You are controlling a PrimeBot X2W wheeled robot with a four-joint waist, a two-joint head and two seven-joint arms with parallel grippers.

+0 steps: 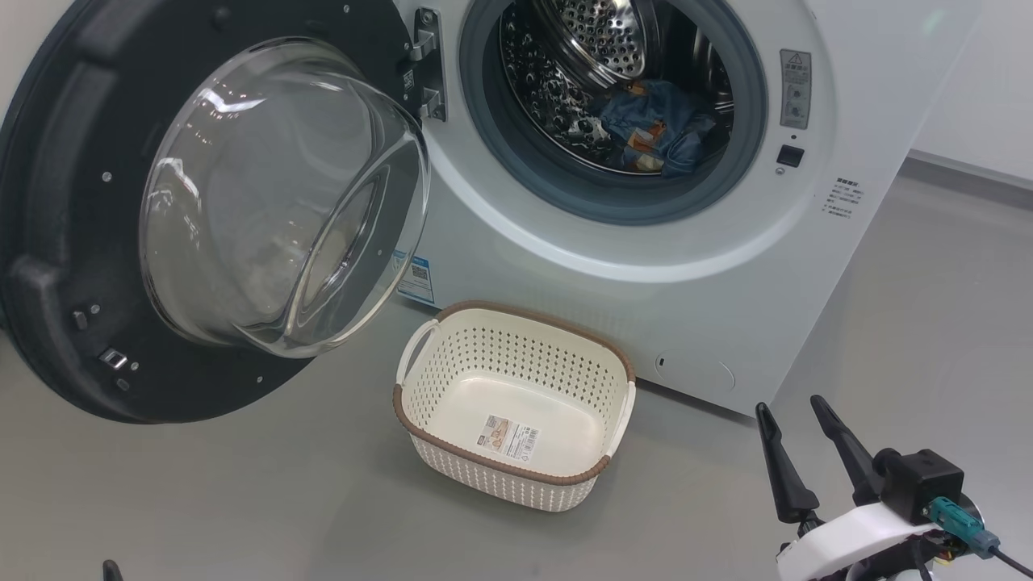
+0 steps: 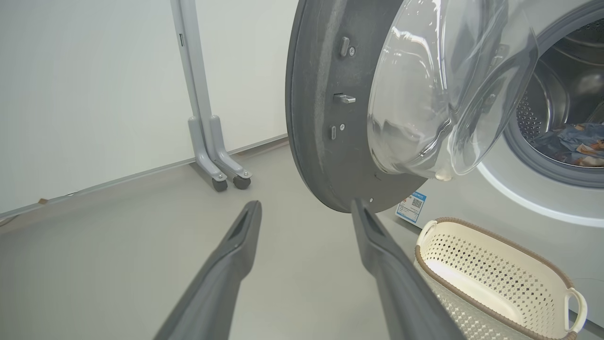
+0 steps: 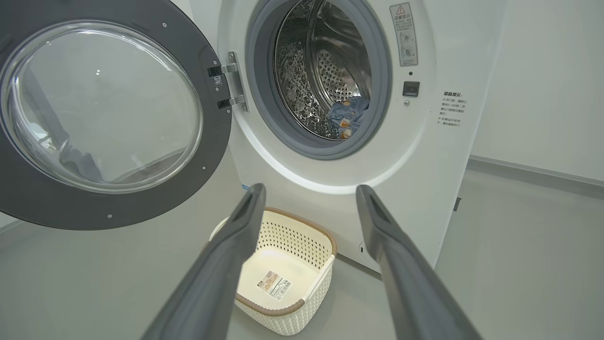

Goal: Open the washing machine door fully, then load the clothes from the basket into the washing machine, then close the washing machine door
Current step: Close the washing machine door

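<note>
The washing machine (image 1: 646, 266) stands with its round black-rimmed door (image 1: 73, 202) swung wide open to the left, glass bowl facing out. Blue printed clothes (image 1: 654, 129) lie inside the steel drum, also seen as clothes (image 3: 347, 115) and clothes (image 2: 573, 144). The cream basket (image 1: 617, 403) sits on the floor before the machine, holding just a label. My right gripper (image 1: 792, 413) is open at the lower right, clear of the basket and holding nothing. My left gripper (image 2: 306, 208) is open too, low beside the door's (image 2: 311, 118) edge, with the basket (image 2: 542, 264) to its right.
A grey wheeled stand (image 2: 212, 141) rises against the white wall left of the door. Grey floor (image 1: 242, 500) spreads in front of the machine, and a white wall with a skirting runs behind on the right (image 3: 533, 170).
</note>
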